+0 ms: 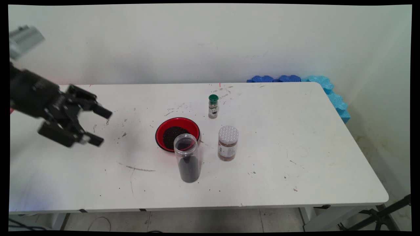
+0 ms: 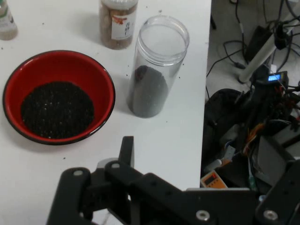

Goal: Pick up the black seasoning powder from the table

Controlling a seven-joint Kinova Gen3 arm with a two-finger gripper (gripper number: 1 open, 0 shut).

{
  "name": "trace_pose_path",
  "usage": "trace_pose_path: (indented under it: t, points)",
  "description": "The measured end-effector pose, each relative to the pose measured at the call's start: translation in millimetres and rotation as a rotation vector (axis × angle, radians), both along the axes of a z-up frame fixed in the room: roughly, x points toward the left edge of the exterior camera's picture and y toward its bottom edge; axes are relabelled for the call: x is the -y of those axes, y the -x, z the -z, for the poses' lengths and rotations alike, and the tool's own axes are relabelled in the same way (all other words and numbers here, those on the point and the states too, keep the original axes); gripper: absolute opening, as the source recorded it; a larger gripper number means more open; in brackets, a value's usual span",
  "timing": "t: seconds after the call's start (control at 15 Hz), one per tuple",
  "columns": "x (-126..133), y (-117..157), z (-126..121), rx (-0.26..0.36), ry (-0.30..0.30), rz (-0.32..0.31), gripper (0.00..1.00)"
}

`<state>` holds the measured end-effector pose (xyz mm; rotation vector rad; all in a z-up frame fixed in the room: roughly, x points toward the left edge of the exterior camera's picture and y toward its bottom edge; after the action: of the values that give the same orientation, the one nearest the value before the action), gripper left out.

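hovering above the table's point(image 1: 295, 131) left part, the black gripper point(image 1: 98, 127) holds nothing, its jaws spread, well apart from the red bowl point(image 1: 193, 126) of dark grains. just beside the bowl stands an open clear jar point(image 1: 187, 157), its lower part dark with grains. a brown jar point(image 1: 228, 143) with a white patterned lid and a small green-capped bottle point(image 1: 213, 106) carry labels too small to read. in the hand view the bottle point(image 2: 6, 23) and brown jar point(image 2: 117, 26) are cut off at the top edge.
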<state>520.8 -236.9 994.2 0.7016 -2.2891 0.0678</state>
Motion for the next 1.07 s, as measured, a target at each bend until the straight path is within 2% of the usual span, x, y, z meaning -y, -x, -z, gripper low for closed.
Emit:
trace_pose_path:
  t: [0.4, 0.8, 1.07]
  points:
    - [-1.2, 28.4, 62.7, -0.003, 0.015, 0.001, 1.00]
    - [20.7, 62.7, 115.3, -0.017, 0.059, 0.021, 1.00]
    - [35.0, 80.6, 137.9, -0.022, 0.076, 0.031, 1.00]
